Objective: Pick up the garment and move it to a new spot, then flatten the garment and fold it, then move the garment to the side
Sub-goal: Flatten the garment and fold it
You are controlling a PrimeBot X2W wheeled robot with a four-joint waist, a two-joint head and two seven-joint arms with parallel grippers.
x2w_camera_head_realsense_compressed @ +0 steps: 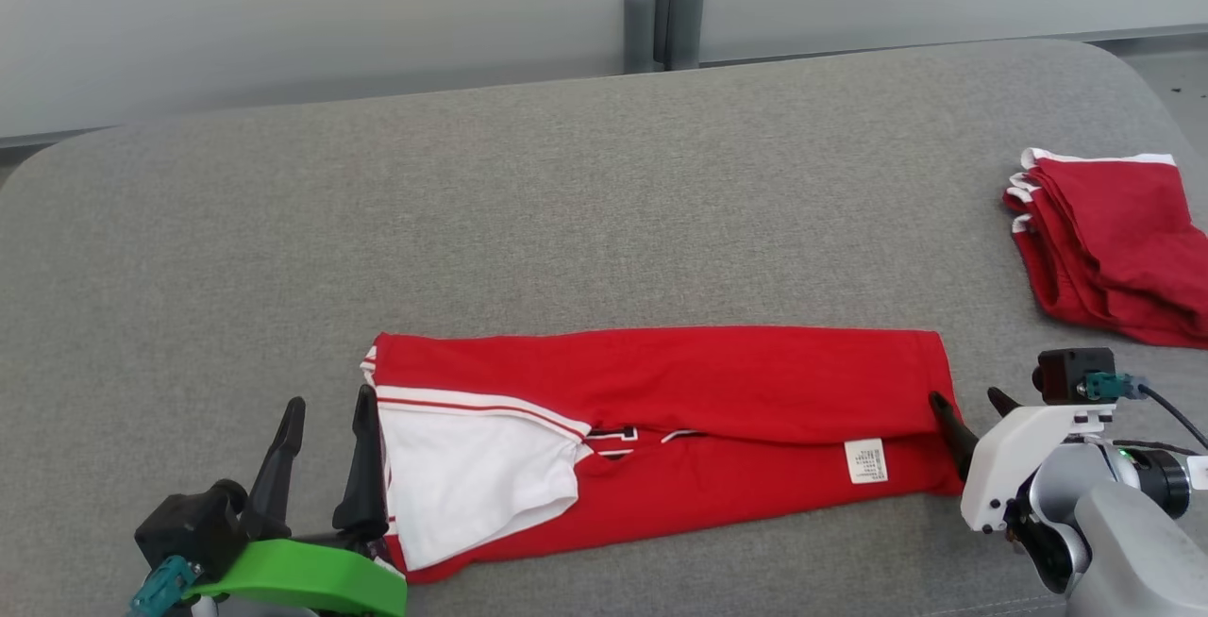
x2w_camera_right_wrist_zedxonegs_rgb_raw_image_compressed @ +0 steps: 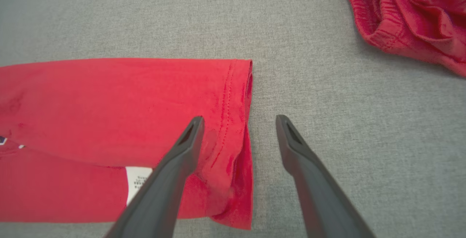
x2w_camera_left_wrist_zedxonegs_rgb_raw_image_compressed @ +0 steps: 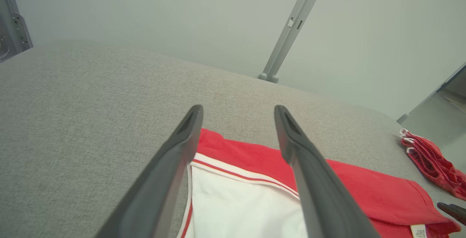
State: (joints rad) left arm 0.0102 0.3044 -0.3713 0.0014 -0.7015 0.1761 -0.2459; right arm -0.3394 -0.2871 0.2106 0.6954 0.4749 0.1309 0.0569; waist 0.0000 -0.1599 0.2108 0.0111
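The only tag to be seen is a small white care label (x2w_camera_head_realsense_compressed: pixel 865 460) sewn near the right end of the garment (x2w_camera_head_realsense_compressed: pixel 708 381); its print is too small to read. Part of some dark and white lettering peeks from the fold at the middle, too little showing to make out. The garment is red, folded into a long band lying flat on the near part of the grey fabric-covered counter (x2w_camera_head_realsense_compressed: pixel 566 202). Its long axis runs left to right across the head view, a white panel with red striped trim at its left end and the stitched hem at its right. The left gripper (x2w_camera_head_realsense_compressed: pixel 330 397) sits at the white end, jaws apart, and the right gripper (x2w_camera_head_realsense_compressed: pixel 964 396) straddles the hem, jaws likewise apart and holding nothing. A second pile of red cloth (x2w_camera_head_realsense_compressed: pixel 1114 240) lies well apart at the far right.
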